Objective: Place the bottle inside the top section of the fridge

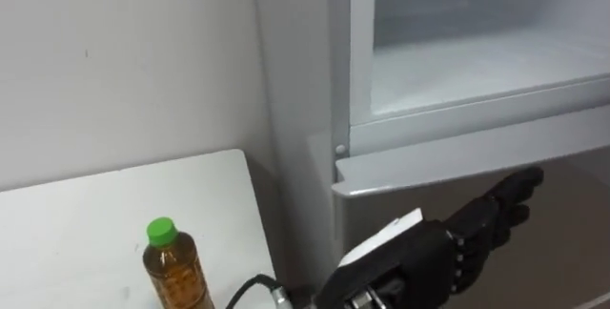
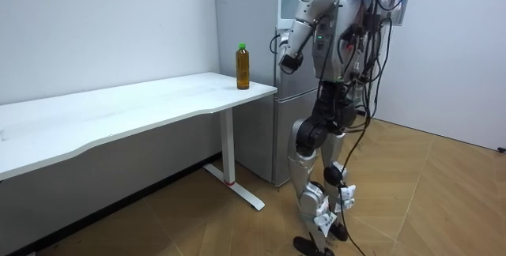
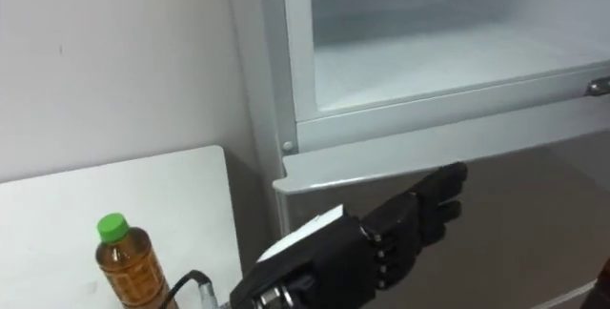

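A clear bottle (image 1: 176,266) of brown drink with a green cap stands upright on the white table (image 1: 76,223), near the corner closest to the fridge. The upper fridge compartment (image 1: 477,61) stands open, showing a bare white interior. My left hand (image 1: 429,252) is raised in front of the fridge, below the open compartment and to the right of the bottle. Its fingers are stretched out toward the lower fridge door and hold nothing. In the room view I stand upright facing the fridge, with the bottle (image 2: 243,66) at my left and my left hand (image 2: 288,60) at chest height.
The grey lower fridge door (image 1: 572,252) is closed behind my hand. A white wall (image 1: 124,61) runs behind the table. The long table (image 2: 142,106) stretches away to the room view's left, and wooden floor (image 2: 427,201) lies around me.
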Tool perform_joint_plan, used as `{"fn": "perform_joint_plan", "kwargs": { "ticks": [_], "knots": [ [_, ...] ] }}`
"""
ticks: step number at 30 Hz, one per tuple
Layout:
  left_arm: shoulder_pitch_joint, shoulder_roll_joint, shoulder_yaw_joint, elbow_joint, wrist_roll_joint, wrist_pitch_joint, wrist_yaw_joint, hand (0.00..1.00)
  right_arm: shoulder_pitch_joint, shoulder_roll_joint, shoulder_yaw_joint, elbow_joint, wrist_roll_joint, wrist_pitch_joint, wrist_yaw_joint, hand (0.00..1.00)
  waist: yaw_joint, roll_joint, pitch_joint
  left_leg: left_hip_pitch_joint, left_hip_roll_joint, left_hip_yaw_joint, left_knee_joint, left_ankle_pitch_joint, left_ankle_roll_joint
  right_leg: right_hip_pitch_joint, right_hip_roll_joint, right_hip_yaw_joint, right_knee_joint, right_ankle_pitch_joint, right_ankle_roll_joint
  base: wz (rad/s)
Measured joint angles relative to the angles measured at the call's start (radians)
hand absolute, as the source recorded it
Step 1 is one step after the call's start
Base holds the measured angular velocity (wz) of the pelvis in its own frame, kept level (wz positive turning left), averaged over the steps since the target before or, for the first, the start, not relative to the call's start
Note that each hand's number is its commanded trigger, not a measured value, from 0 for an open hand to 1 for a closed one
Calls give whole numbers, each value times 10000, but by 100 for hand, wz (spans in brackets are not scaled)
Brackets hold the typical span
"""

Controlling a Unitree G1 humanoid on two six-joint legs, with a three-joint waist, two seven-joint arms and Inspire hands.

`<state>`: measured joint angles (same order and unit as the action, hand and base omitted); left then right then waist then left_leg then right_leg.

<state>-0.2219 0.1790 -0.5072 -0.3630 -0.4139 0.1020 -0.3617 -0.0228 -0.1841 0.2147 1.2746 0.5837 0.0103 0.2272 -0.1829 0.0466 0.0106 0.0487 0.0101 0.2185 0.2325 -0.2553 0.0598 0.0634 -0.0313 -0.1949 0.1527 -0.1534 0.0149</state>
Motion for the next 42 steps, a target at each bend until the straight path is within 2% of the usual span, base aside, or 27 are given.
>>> {"fn": "perform_joint_plan", "kwargs": {
  "ticks": [4,5,6,9,12,15,17,19,22,25,27,29,31,33,35,36,40,42],
  "knots": [
    [282,5,391,-614,917,-22,173,0,67,48,2,9,-12,-122,-64,0,285,-78,-8,17,-6,-109,40,1,1,51,-10,0,64,-44,-3,10],
    [306,-6,549,-700,1012,-133,289,0,71,48,2,36,-16,-134,-66,0,362,-83,-6,40,-7,-118,41,1,1,85,-9,-2,64,-44,-3,0],
    [311,-38,785,-747,1034,-187,350,0,110,49,16,47,36,-180,-63,0,537,-88,-14,69,-10,-133,39,1,1,143,-9,-2,59,-44,-4,6],
    [523,-45,1601,-923,1038,-427,816,0,178,54,-33,92,18,-185,-50,0,584,-126,-18,282,-39,-268,-22,-1,-1,420,5,-83,-15,-81,5,7],
    [911,-9,2435,-1155,1127,-707,1185,0,349,61,-376,92,-5,-356,77,0,872,-105,-43,509,-48,-319,-130,-1,-5,573,70,-29,-7,-105,-1,-2],
    [1330,164,3183,-1524,1122,-1048,1605,0,538,48,-476,82,0,-459,164,0,1063,-92,-64,509,-72,-539,-106,-1,-7,653,67,-123,-4,-121,5,14],
    [1392,244,3518,-1616,1132,-1130,1795,0,619,50,-476,85,-15,-459,171,0,1167,-70,-78,505,-76,-668,-83,-1,-7,700,60,-209,8,-121,5,18],
    [1464,258,4004,-1621,1262,-1258,2153,0,662,70,-628,137,-168,-463,177,0,1363,-54,-68,501,-82,-769,-123,-6,-10,769,57,-387,-10,-121,5,14],
    [1772,253,4668,-1635,1229,-1470,2637,0,847,83,-1140,133,-427,-549,201,0,1441,-10,-87,506,-93,-876,-132,-5,-11,814,48,-524,-14,-121,5,13],
    [2296,252,5976,-1751,1198,-1796,3649,0,1029,76,-1413,151,-443,-646,196,0,1696,65,-90,514,-80,-885,-117,11,-35,807,59,-558,-18,-122,6,0],
    [2517,146,6449,-1752,1148,-1944,4133,0,1101,78,-1445,159,-439,-667,173,0,1853,102,-97,561,-84,-889,-104,17,-40,817,55,-573,-18,-122,6,0],
    [2644,125,6945,-1712,1098,-1971,4452,0,1197,82,-1587,143,-505,-683,163,0,2034,65,20,648,-85,-902,-132,19,-42,920,52,-597,-16,-123,8,3],
    [2754,126,7606,-1492,1092,-1997,4796,0,1348,79,-1704,78,-818,-694,150,0,2134,98,-5,614,-122,-1155,-185,17,-42,966,35,-832,-2,-127,15,21],
    [2865,124,7967,-1237,1074,-2028,5086,0,1413,81,-1933,50,-881,-638,155,0,2228,55,-3,608,-156,-1234,-200,30,-38,951,3,-831,2,-148,48,13],
    [3364,92,8303,-1162,1001,-2045,5329,0,1500,66,-2211,-74,-864,-642,134,0,2287,61,-31,638,-176,-1312,-206,31,-34,972,4,-833,-3,-151,50,0],
    [3608,86,8397,-1083,1008,-2044,5511,0,1651,75,-2335,-239,-853,-647,114,0,2322,75,-64,636,-202,-1443,-192,30,-32,990,7,-848,-3,-151,50,5],
    [3956,56,8608,-676,983,-2042,6121,0,1859,79,-2454,-331,-872,-648,-62,0,2393,28,-72,603,-234,-1632,-113,33,-26,1023,0,-984,-4,-152,52,11],
    [4110,1,8886,-294,878,-2045,6420,0,2140,89,-2885,-351,-874,-653,-73,0,2425,137,-58,672,-238,-1687,-124,30,-20,1104,9,-906,-10,-152,53,5]
  ]
}}
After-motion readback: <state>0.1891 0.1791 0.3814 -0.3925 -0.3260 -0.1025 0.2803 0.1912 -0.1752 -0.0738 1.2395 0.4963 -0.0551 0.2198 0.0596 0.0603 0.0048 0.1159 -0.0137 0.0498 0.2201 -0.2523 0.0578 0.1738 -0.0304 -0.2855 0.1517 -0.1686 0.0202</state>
